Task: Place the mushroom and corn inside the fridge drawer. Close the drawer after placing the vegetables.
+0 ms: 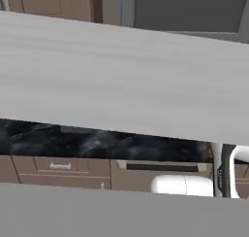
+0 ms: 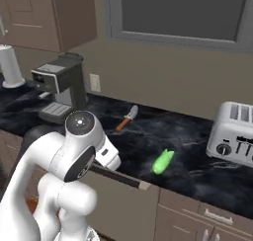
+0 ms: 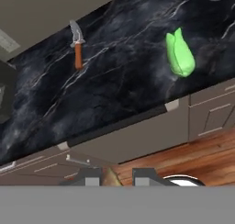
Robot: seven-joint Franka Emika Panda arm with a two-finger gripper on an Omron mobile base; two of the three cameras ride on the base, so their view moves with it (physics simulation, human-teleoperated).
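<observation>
We look down along the tool [image 3: 112, 177] at a dark marbled surface [image 3: 114, 81], and between its two dark fingertips sits something tan, so we judge it partly closed around a small item (perhaps the mushroom, though too little shows to be sure). The corn [image 3: 180, 55], wrapped in bright green husk, lies on the surface well apart from the tool, up and to the right in the hand view, its long axis running nearly straight away from the tool with the pointed end farther off. In the right base view the corn [image 2: 162, 161] rests near the front edge of the surface, between a knife [image 2: 126, 118] with an orange handle and a toaster [image 2: 233, 134]; a coffee machine [image 2: 60, 88] stands further left. We see no fridge drawer here, so nothing can be said of its contents. Reaching the corn would call for a swing right and forward.
</observation>
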